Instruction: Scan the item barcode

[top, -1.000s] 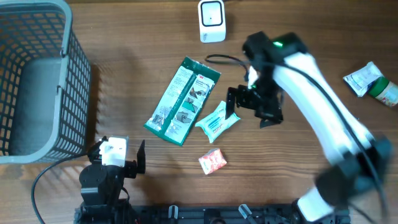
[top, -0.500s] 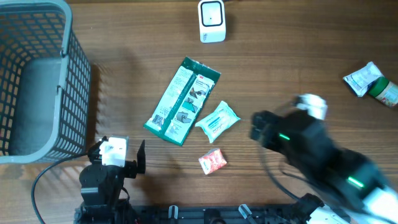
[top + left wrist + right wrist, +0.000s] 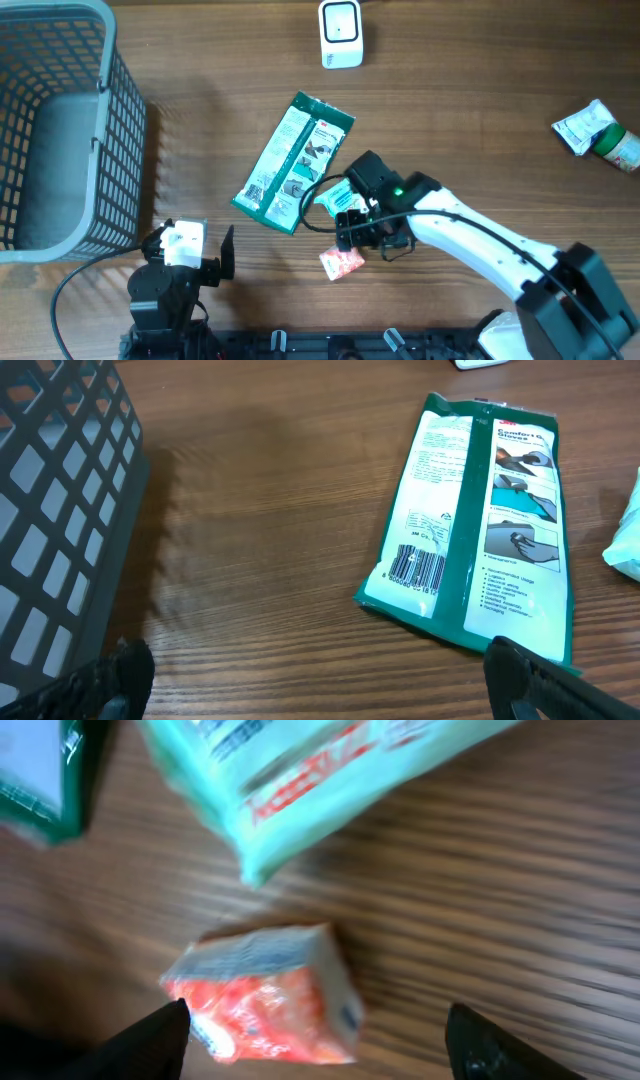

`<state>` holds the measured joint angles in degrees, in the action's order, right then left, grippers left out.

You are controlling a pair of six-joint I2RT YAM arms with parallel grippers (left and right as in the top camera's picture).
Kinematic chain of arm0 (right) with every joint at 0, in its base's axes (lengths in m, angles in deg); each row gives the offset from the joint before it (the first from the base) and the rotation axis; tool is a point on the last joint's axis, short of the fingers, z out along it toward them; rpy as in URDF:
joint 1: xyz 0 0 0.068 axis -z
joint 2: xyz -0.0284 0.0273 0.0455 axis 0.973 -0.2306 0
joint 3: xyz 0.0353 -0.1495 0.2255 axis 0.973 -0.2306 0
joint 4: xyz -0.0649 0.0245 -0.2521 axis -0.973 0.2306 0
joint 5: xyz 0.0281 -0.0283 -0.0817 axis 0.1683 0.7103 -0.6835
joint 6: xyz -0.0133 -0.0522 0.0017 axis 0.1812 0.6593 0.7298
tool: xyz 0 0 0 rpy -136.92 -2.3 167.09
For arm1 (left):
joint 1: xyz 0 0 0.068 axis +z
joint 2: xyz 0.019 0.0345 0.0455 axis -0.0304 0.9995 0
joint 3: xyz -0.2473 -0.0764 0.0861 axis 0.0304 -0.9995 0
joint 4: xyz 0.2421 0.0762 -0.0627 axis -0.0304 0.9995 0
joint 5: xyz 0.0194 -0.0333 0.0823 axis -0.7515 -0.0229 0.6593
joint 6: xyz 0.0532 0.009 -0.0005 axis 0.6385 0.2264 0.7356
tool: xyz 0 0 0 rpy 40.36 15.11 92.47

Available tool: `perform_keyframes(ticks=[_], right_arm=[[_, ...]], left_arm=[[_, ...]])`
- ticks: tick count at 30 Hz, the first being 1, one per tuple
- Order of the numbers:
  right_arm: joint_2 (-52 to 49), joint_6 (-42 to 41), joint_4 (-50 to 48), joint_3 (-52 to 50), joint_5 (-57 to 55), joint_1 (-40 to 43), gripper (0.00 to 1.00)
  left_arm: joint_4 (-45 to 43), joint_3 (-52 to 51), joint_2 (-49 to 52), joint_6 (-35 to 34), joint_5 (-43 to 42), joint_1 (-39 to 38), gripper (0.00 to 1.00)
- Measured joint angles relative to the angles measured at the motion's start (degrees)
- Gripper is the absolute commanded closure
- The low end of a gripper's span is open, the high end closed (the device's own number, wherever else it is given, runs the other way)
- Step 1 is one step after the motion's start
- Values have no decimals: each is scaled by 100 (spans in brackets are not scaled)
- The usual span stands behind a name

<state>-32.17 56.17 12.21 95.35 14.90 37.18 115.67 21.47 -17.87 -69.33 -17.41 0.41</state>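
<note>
Check the right hand (image 3: 315,1032): its fingers are spread wide and grasp nothing. The orange packet (image 3: 265,995) lies on the counter (image 3: 520,920) between them. The left hand (image 3: 315,675) is released and empty.

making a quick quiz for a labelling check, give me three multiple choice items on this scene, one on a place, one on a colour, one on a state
1. Where is the white scanner in the overhead view?
a) at the top, beyond the green package
b) at the bottom edge
c) at the far left

2. What colour is the small packet under the right gripper?
a) blue
b) orange-red
c) black

3. How is the left gripper?
a) shut on the green package
b) shut on nothing
c) open, holding nothing

Answers:
1 a, the overhead view shows it at the top, past the package.
2 b, the right wrist view shows an orange-red wrapper.
3 c, the left wrist view shows its fingers wide apart over bare wood.
</note>
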Motion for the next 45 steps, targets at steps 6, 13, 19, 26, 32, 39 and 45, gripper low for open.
perform_keyframes(ticks=[6,13,19,26,32,39,45], right_arm=[[-83,599,-273,33,935,4,18],[-256,960,-210,35,975,4,27],[-767,1130,-278,35,778,4,51],[-896,1307,-295,39,920,22,96],[-949,756,664,389,1456,190,96],[-946,-1123,1840,1054,3314,925,96],[-946,-2557,1980,1054,4870,1121,96]], left_arm=[[0,0,0,2,0,0,0],[0,0,0,2,0,0,0],[0,0,0,2,0,0,0],[0,0,0,2,0,0,0],[2,0,0,2,0,0,0],[2,0,0,2,0,0,0],[2,0,0,2,0,0,0]])
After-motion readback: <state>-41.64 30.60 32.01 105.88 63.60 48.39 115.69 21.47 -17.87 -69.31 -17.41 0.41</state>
